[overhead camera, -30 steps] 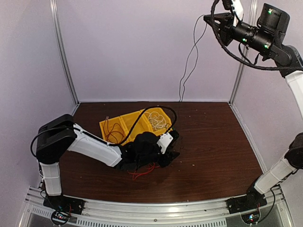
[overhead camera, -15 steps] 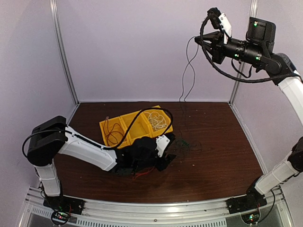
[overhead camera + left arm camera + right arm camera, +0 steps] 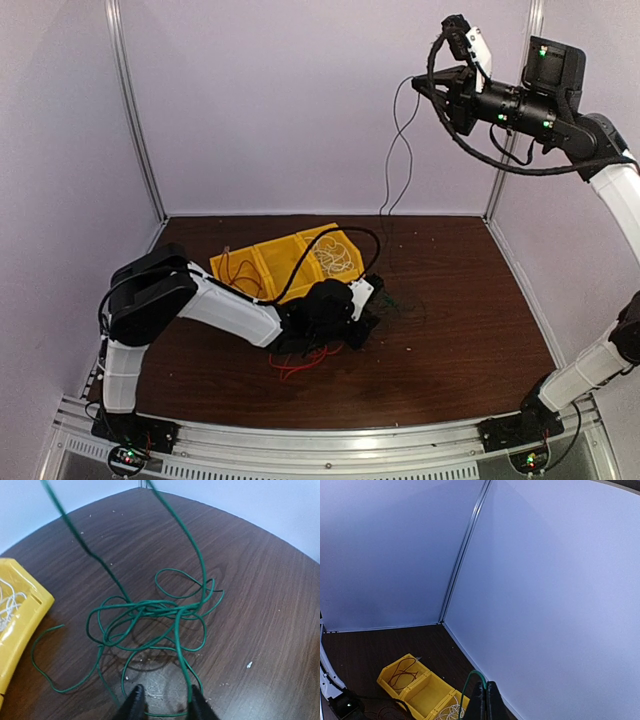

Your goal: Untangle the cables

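The green cable (image 3: 155,610) lies in a loopy tangle on the table just ahead of my left gripper (image 3: 166,706), which is open; one strand runs along the inside of its right finger (image 3: 200,705). In the top view the tangle (image 3: 400,305) sits right of the left gripper (image 3: 366,300). Two strands rise from it to my right gripper (image 3: 425,86), held high near the back wall and shut on the green cable (image 3: 470,682). A red cable (image 3: 300,360) lies on the table under the left arm. A second red cable (image 3: 240,275) and a white cable (image 3: 335,255) lie in the bin.
A yellow three-compartment bin (image 3: 262,262) stands at the back left of the table; its corner shows in the left wrist view (image 3: 20,630), and it shows in the right wrist view (image 3: 420,690). Walls close in the left, back and right sides.
The right gripper has come down and to the left with the green cable. The left arm has swung and its gripper has shifted slightly right and back, toward the green tangle.
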You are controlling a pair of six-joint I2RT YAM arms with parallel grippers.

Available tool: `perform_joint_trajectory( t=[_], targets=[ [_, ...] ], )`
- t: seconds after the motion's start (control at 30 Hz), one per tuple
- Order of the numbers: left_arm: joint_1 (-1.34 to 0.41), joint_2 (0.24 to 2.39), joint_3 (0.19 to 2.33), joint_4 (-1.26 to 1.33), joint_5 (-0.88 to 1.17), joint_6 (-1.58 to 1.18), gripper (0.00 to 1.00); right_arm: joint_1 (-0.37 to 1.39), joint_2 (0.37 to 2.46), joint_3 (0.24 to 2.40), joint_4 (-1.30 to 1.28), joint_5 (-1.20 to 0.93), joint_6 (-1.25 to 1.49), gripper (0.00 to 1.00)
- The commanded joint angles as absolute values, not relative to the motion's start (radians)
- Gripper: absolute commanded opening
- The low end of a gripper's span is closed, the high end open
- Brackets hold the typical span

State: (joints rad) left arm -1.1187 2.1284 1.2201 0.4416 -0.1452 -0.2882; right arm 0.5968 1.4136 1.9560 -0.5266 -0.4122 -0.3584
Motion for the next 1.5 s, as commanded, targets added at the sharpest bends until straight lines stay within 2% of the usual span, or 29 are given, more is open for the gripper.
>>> perform_joint_trajectory(
  t=[0.0,0.07,0.23,0.37,0.47,0.63,0.83,0.93,1.1,1.23,1.47],
  targets=[
    [-1.093,2.157,1.247,0.462,-0.061,-0.31,0.15,0.592,1.403,1.945,-0.483,-0.407,-0.341,0.0],
    [-1.091,2.122,1.219,0.456,-0.07,-0.312,0.0,0.591,1.408,1.947,-0.471,-0.344,-0.365,0.0],
    [-1.09,1.88,0.978,0.412,-0.163,-0.35,0.0,0.472,1.437,1.965,-0.333,-0.09,-0.421,0.0],
    [-1.091,1.527,0.745,0.295,-0.294,-0.393,0.0,0.199,1.48,1.968,-0.23,-0.184,-0.304,0.0],
    [-1.09,1.26,0.614,0.156,-0.42,-0.434,0.0,0.105,1.484,1.903,-0.183,-0.218,-0.265,0.0],
    [-1.081,0.861,0.536,-0.177,-0.641,-0.564,0.0,0.041,1.459,1.711,-0.093,-0.186,-0.236,0.0],
    [-1.075,0.503,0.604,-0.513,-0.886,-0.693,0.0,-0.035,1.448,1.544,0.011,-0.1,-0.188,0.0],
    [-1.075,0.438,0.653,-0.604,-0.949,-0.69,0.0,-0.049,1.447,1.466,0.074,-0.061,-0.188,0.0],
    [-1.075,0.512,0.757,-0.722,-1.003,-0.697,0.0,-0.056,1.459,1.358,0.11,0.005,-0.21,0.0],
    [-1.075,0.532,0.896,-0.876,-1.13,-0.752,0.0,-0.075,1.463,1.273,0.17,0.062,-0.223,0.0],
    [-1.075,0.534,1.127,-0.882,-1.248,-0.554,0.0,-0.164,1.558,1.242,0.179,0.076,-0.204,0.0]
  ],
)
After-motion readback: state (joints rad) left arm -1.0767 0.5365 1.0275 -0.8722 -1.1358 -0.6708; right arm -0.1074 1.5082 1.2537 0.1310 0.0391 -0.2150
